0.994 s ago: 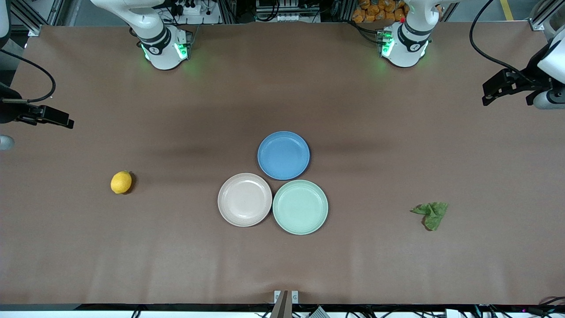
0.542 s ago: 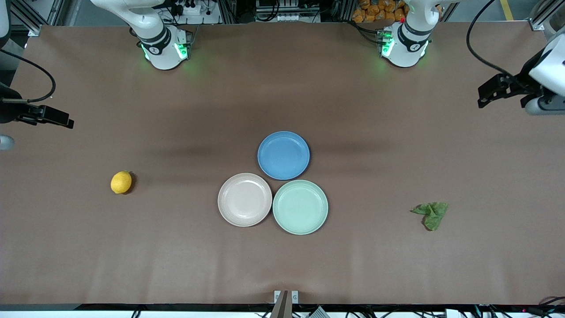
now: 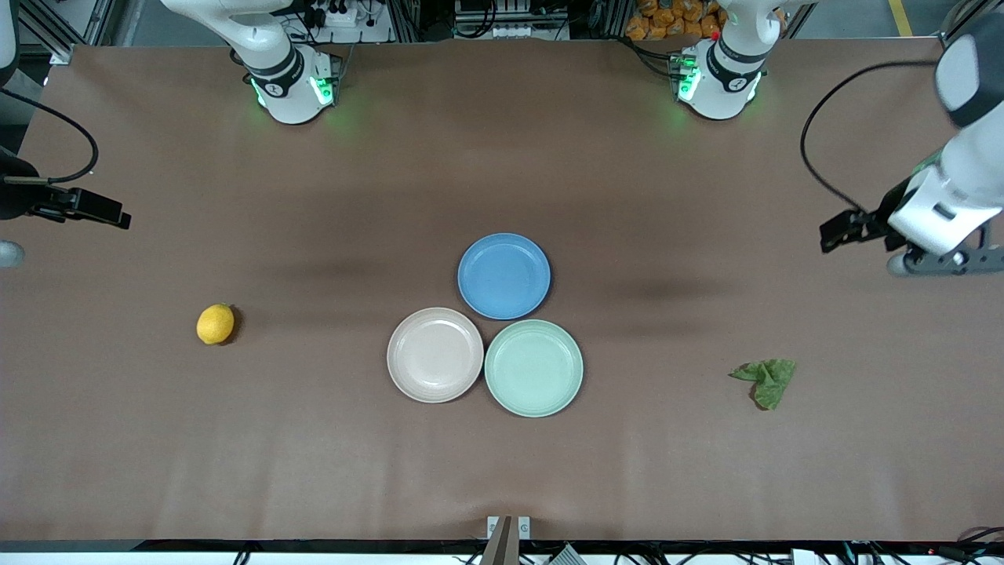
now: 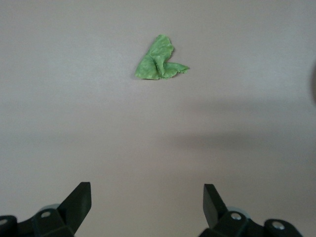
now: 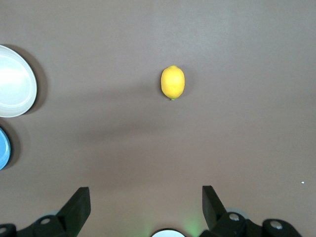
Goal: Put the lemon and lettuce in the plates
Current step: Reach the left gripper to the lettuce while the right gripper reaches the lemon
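The lemon (image 3: 215,324) lies on the brown table toward the right arm's end; it also shows in the right wrist view (image 5: 173,82). The lettuce (image 3: 765,380) lies toward the left arm's end and shows in the left wrist view (image 4: 159,65). The beige-pink plate (image 3: 434,355) and the mint green plate (image 3: 533,367) sit side by side mid-table, both empty. My left gripper (image 4: 146,202) is open and empty over bare table, apart from the lettuce; it also shows in the front view (image 3: 941,263). My right gripper (image 5: 146,205) is open and empty over bare table, apart from the lemon.
An empty blue plate (image 3: 503,275) touches the two pale plates, farther from the front camera. The beige-pink plate's rim (image 5: 27,81) and the blue plate's rim (image 5: 4,148) show at the edge of the right wrist view. Wide bare table surrounds the lemon and the lettuce.
My left arm has swung over the table toward the lettuce. The right arm, lemon, lettuce and plates have not moved.
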Available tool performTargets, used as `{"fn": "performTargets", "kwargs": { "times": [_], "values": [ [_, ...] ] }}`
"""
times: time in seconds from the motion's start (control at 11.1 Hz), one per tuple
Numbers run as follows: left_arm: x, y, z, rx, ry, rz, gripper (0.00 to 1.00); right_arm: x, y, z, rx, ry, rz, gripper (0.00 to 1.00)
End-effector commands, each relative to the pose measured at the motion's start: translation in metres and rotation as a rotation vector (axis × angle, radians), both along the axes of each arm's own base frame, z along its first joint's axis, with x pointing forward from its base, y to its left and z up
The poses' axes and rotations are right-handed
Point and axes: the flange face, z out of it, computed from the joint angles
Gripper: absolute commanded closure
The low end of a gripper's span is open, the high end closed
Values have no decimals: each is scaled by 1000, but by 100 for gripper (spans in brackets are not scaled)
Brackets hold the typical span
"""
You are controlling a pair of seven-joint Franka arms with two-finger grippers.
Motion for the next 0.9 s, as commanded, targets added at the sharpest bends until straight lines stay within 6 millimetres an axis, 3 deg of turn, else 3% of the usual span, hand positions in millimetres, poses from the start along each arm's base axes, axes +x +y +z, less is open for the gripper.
{"fn": "performTargets", "kwargs": {
  "times": [0.0, 0.09, 0.27, 0.63, 0.81],
  "values": [
    [37, 5, -80, -37, -17, -18, 0, -1, -17, -6, -15, -7, -41, 0],
    [53, 7, -111, -34, -43, -25, 0, -1, -20, -10, -12, -10, -46, 0],
    [75, 8, -155, 4, -97, -65, 0, -1, -26, -19, -12, -15, -58, 0],
    [117, 15, -214, 23, -100, -94, 0, 2, -42, -47, -7, -35, -88, 0],
    [125, 14, -251, 22, -91, -106, 0, 5, -43, -71, -8, -55, -94, 0]
  ]
}}
